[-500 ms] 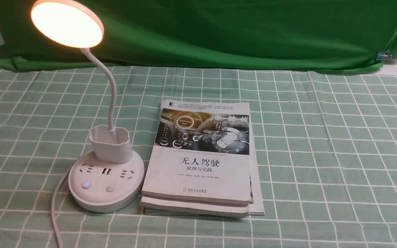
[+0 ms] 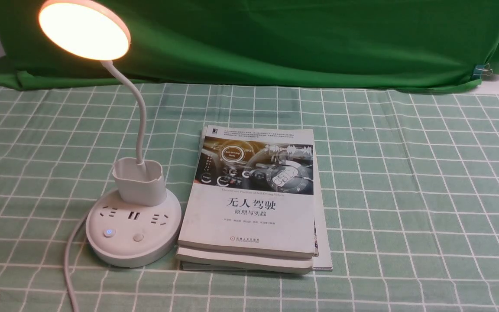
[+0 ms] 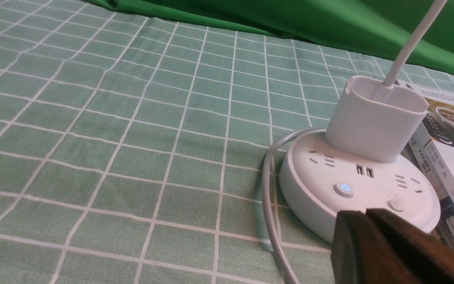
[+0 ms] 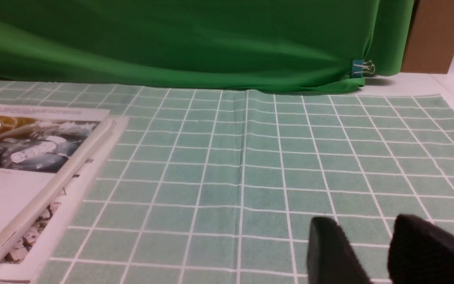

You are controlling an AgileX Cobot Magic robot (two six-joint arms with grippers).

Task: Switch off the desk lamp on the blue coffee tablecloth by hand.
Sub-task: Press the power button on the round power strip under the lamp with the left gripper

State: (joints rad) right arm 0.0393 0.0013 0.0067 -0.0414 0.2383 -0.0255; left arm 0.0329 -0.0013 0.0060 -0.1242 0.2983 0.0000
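Desk lamp (image 2: 133,225): disc head lit warm white, thin neck curved, power button (image 2: 109,232) glowing blue; cup holder (image 2: 140,182) on its round base. It stands on the mint-green gridded tablecloth (image 2: 405,195), left of the stacked books (image 2: 249,203). Left hand (image 3: 365,215): fingertips together, clenched on nothing. Right hand (image 4: 363,221): released, fingertips apart, over the cloth.

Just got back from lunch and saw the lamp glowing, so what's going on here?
Nothing is being handled. The desk lamp is lit, its power button glowing blue, beside stacked books. The left gripper, shut and empty, is near the lamp's base; the right gripper is open and empty. The lamp has yet to be switched off.
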